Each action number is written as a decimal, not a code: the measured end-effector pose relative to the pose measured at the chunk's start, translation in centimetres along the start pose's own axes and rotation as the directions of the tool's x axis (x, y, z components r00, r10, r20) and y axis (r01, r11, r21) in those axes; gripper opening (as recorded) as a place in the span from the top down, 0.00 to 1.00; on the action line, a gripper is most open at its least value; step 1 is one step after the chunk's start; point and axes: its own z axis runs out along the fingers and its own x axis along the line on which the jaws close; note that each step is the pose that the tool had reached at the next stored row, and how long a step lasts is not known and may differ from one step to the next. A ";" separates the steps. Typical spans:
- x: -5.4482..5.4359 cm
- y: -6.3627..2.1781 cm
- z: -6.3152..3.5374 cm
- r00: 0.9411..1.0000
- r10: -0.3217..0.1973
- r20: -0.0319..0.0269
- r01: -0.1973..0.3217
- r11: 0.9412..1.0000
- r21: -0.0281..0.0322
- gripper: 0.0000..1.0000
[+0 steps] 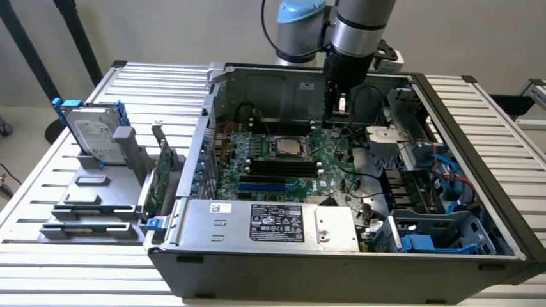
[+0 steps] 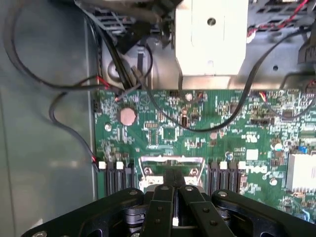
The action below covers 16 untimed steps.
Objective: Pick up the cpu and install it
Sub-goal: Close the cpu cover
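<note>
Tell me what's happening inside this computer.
A robot arm reaches into the open case. Its end effector is shut with nothing visibly between its fingers, and it hangs low over the motherboard, off to one side of the socket. A silver square that looks like the cpu lies in that socket; whether it is locked in cannot be told. Outside the case, on the exterior view's left, a hard drive and a green card stand in a rack.

Lit softly and evenly from above the motherboard (image 1: 282,163) in the exterior view, with pale shadows pooled under the case wall (image 1: 273,89) behind it. Seen from the wrist, dimmer and bluish over the motherboard, blown to glaring white on the metal plate (image 2: 211,37) just beyond it.
</note>
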 end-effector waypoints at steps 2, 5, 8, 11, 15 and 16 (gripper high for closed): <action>0.0 0.51 -0.14 1.000 0.000 -0.001 0.000 1.000 0.000 0.89; 0.0 1.07 -0.18 1.000 0.000 -0.003 0.000 1.000 0.000 0.89; 0.1 1.48 -0.20 1.000 0.000 -0.005 0.000 1.000 0.000 0.89; 0.1 1.73 -0.17 1.000 0.000 -0.007 0.000 1.000 0.000 0.89; 0.0 1.83 0.17 1.000 -0.001 -0.011 0.001 1.000 -0.005 0.89; 0.0 1.86 0.30 1.000 -0.001 -0.012 0.001 1.000 -0.006 0.89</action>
